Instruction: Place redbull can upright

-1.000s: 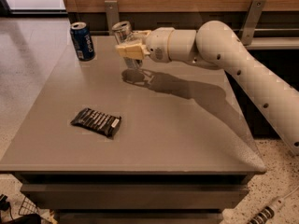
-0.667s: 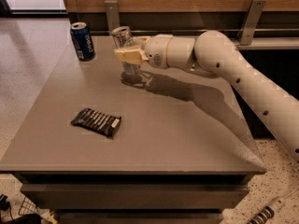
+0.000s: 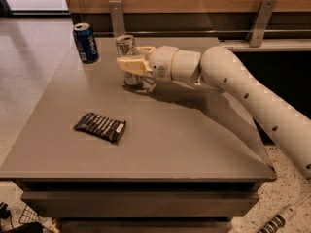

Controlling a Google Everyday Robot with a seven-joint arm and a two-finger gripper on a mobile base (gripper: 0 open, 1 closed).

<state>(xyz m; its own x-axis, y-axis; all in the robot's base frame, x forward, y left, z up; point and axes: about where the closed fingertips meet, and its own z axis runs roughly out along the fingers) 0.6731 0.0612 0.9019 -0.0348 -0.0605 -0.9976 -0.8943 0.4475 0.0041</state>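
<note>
The redbull can (image 3: pixel 126 46) is a slim silver can that stands upright, with its base at or just above the grey table (image 3: pixel 194 144) near the back middle. My gripper (image 3: pixel 130 65) reaches in from the right on a white arm. Its tan fingers (image 3: pixel 127 63) are closed around the middle of the can. The lower part of the can is partly hidden behind the fingers.
A wider blue Pepsi can (image 3: pixel 86 43) stands upright at the back left corner, a short way left of the gripper. A black snack packet (image 3: pixel 100 126) lies flat at the front left. Metal rail posts (image 3: pixel 116 16) stand behind the table's back edge.
The gripper has moved left and down with the redbull can, bringing the can lower toward the table and closer to the Pepsi can.
</note>
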